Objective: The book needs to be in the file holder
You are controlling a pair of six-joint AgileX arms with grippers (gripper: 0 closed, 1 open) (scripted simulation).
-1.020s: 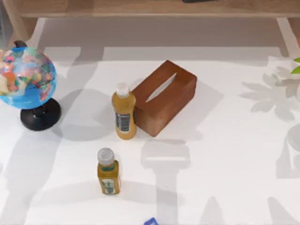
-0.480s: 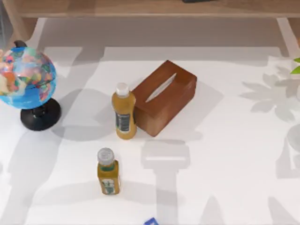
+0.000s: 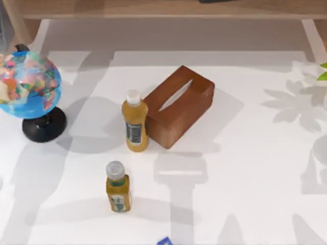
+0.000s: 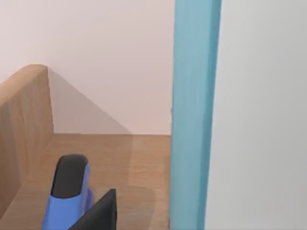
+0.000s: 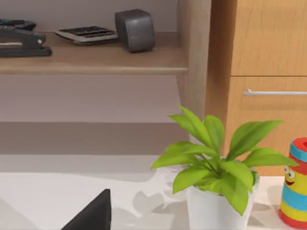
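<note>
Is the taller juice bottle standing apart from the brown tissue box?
No, in the top view the taller juice bottle stands right against the brown tissue box.

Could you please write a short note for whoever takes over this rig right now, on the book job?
Left tool: near a wooden surface beside a tall teal panel; I cannot tell whether that is the file holder.
Right tool: facing a potted plant.
Table: globe, tall bottle, short bottle, tissue box.
Done: nothing evident.
Left: grasp the book, put it in.
</note>
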